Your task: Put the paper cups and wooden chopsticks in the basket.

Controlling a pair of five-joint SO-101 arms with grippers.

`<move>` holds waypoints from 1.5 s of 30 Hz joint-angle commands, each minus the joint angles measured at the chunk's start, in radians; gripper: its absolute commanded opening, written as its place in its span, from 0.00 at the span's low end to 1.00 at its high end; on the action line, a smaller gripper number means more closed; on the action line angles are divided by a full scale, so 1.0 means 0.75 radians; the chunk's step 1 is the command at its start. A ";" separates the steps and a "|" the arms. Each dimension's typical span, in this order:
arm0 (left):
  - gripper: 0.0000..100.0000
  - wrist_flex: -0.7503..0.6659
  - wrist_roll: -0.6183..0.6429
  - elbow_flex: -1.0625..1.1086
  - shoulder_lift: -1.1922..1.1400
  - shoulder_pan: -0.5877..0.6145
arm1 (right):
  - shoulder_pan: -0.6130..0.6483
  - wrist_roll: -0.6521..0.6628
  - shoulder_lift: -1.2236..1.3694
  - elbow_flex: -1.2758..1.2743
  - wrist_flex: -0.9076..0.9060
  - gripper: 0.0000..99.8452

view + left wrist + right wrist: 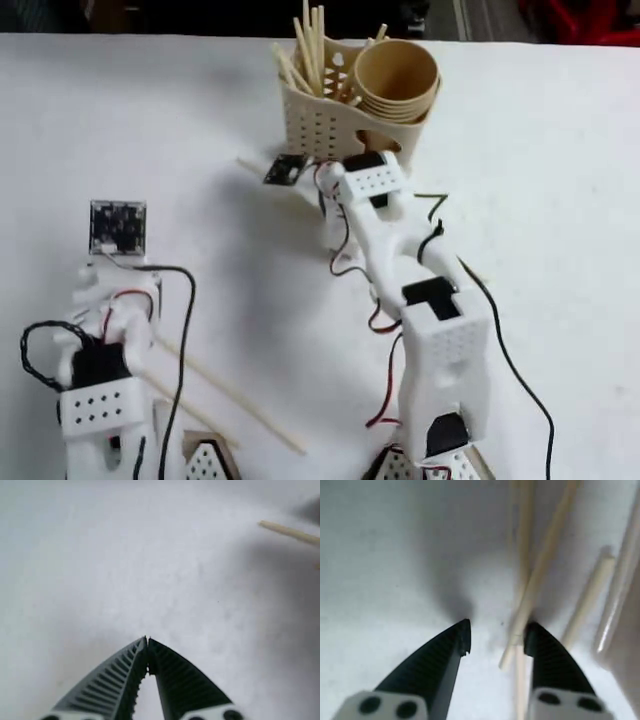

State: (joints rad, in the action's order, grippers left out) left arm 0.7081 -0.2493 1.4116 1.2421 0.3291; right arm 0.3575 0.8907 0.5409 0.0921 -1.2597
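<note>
1. at the top centre of the high view, the basket (320,125) is seen holding stacked paper cups (400,75) and upright chopsticks (312,45).
2. at lower left, loose chopsticks (240,400) are seen lying on the bench (560,150) beside the left arm.
3. they are judged light, stiff, thin and prone to rolling; a pinch near mid-length is advised.
4. what the arm hides from above is shown by the right wrist view: the right tool (498,630) is spread apart, with crossed sticks (540,575) between its jaws, close to one side.
5. the left tool (147,642) is shown closed on nothing, a single stick (290,531) well apart.
</note>
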 commanded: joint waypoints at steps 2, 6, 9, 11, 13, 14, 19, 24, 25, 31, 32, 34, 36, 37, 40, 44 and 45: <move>0.02 -0.047 -0.008 0.070 0.150 0.011 | -0.007 0.010 0.097 0.135 -0.013 0.07; 0.02 -0.045 -0.008 0.119 0.249 0.011 | -0.001 0.010 0.105 0.145 -0.040 0.04; 0.02 -0.045 -0.008 0.149 0.310 0.011 | 0.005 0.010 0.101 0.139 -0.066 0.02; 0.02 -0.041 -0.008 0.166 0.343 0.011 | 0.011 0.010 0.095 0.149 -0.138 0.02; 0.02 -0.008 -0.008 0.170 0.373 0.011 | 0.030 0.010 0.062 0.162 -0.202 0.02; 0.02 0.008 -0.008 0.170 0.388 0.011 | 0.036 0.010 0.040 0.162 -0.226 0.02; 0.02 0.055 -0.010 0.178 0.451 0.011 | 0.101 0.010 -0.120 0.160 -0.334 0.02; 0.02 0.086 -0.010 0.178 0.484 0.011 | 0.191 -0.002 -0.314 0.160 -0.418 0.02; 0.02 0.086 -0.010 0.178 0.486 0.011 | 0.206 -0.004 -0.357 0.160 -0.425 0.02; 0.02 0.086 -0.010 0.178 0.488 0.011 | 0.226 -0.117 -0.611 0.170 -0.412 0.02; 0.02 0.086 -0.010 0.178 0.488 0.011 | 0.226 -0.143 -0.656 0.170 -0.396 0.02; 0.02 0.086 -0.010 0.178 0.488 0.011 | 0.226 -0.219 -0.752 0.170 -0.347 0.02; 0.02 0.086 -0.010 0.178 0.488 0.011 | 0.226 -0.321 -0.848 0.170 -0.271 0.02; 0.02 0.086 -0.010 0.180 0.488 0.011 | 0.226 -0.385 -0.897 0.170 -0.224 0.02; 0.02 0.082 -0.012 0.192 0.488 0.011 | 0.226 -0.540 -1.024 0.170 -0.099 0.02; 0.02 0.084 -0.012 0.194 0.488 0.013 | 0.216 -0.696 -1.147 0.170 0.107 0.02; 0.02 0.084 -0.012 0.194 0.488 0.013 | 0.214 -0.730 -1.167 0.170 0.163 0.02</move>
State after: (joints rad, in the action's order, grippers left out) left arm 0.7695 -0.2493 1.5666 1.5934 0.3291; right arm 0.5201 0.4473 -0.2263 0.1949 -1.2843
